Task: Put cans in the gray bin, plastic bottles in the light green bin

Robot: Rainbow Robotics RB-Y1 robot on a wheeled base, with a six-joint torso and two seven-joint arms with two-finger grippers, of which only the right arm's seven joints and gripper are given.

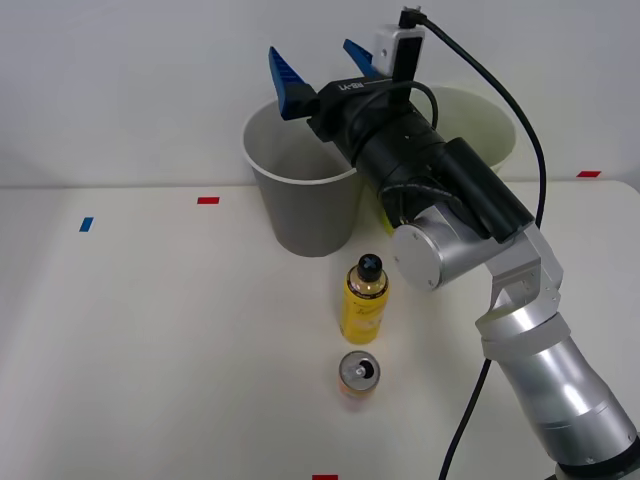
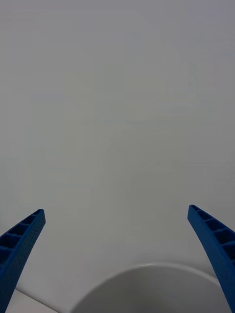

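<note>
The gray bin (image 1: 300, 190) stands at the back of the table, its pale rim (image 2: 147, 279) also in the right wrist view. Beside it on the right, the light green bin (image 1: 490, 125) is mostly hidden behind my arm. My right gripper (image 1: 318, 68) hovers open above the gray bin's rim, its blue fingers (image 2: 22, 244) spread wide with nothing between them. A yellow plastic bottle (image 1: 364, 300) with a black cap stands upright in front of the bins. A can (image 1: 359, 374) with a silver pull-tab top stands just nearer than the bottle.
Red tape marks (image 1: 208, 200) and a blue mark (image 1: 86, 224) lie on the white table. A black cable (image 1: 500, 90) runs along my arm. A plain white wall rises behind the bins.
</note>
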